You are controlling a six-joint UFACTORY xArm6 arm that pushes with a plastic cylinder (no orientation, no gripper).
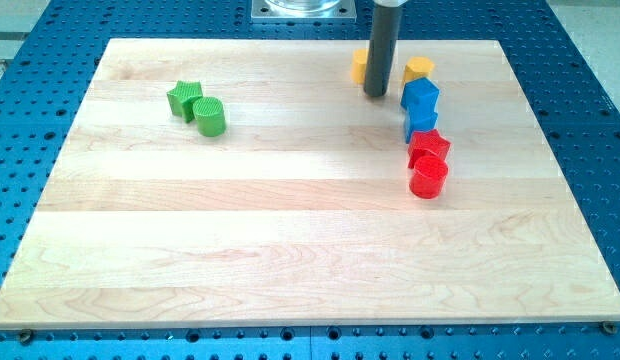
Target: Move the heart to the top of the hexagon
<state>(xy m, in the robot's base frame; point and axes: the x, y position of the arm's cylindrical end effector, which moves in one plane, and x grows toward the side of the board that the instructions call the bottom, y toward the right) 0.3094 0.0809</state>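
Our rod stands near the board's top edge, between two yellow blocks.

We see a wooden board (290,220) on a blue perforated table (580,80); no writing or labels are readable. We carry no gripper, only a dark rod whose end, my tip (376,94), rests just right of a yellow block (359,66) partly hidden behind it, shape unclear. The yellow hexagon (419,69) lies just right of the rod. Below it sit two touching blue blocks (420,103), then a red star (429,148) touching a red cylinder (428,179). Toward the top-left corner, a green star (184,97) touches a green cylinder (210,116).
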